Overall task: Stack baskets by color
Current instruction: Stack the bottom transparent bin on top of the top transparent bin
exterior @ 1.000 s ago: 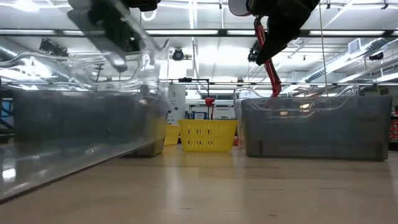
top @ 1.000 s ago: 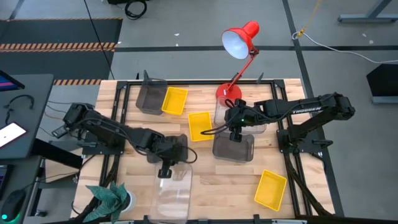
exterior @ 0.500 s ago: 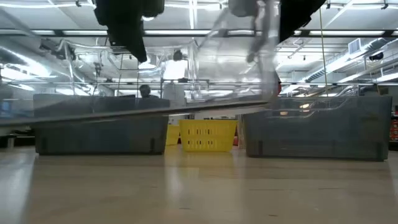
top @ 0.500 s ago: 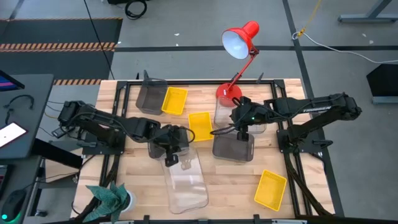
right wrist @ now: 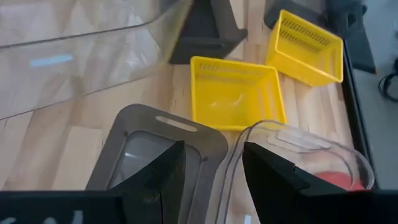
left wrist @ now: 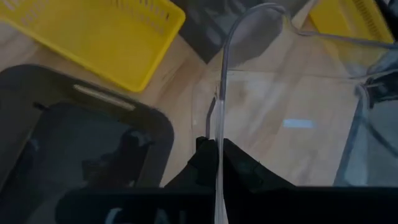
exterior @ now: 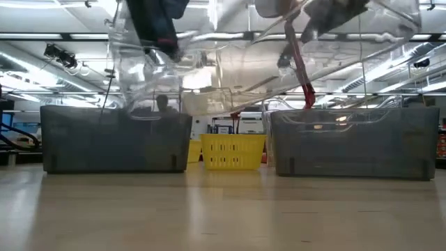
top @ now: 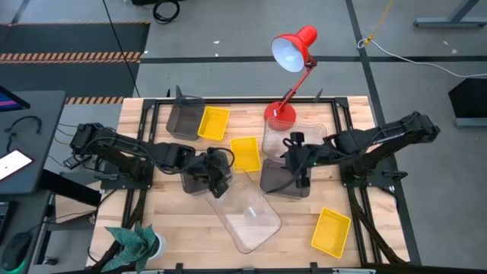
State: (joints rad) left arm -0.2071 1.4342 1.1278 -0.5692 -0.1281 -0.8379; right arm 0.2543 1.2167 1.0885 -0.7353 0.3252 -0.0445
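Clear basket point(top: 249, 216) hangs tilted above the table's middle, its rim pinched tight in the left gripper point(top: 218, 185). Right gripper point(top: 298, 171), fingers spread and holding nothing, hovers over the grey basket point(top: 275, 180) beside another clear one point(top: 283, 136).

Seen from overhead, the whole wooden table point(top: 251, 221) lies under the high camera, the red lamp point(top: 293, 47) at its far edge. The low camera sits at tabletop level, facing the lamp's side of the room. Each wrist camera looks closely down past its own fingers. All views share the yellow basket point(top: 244, 154) beside the lamp, though probably only partly in the left wrist's.
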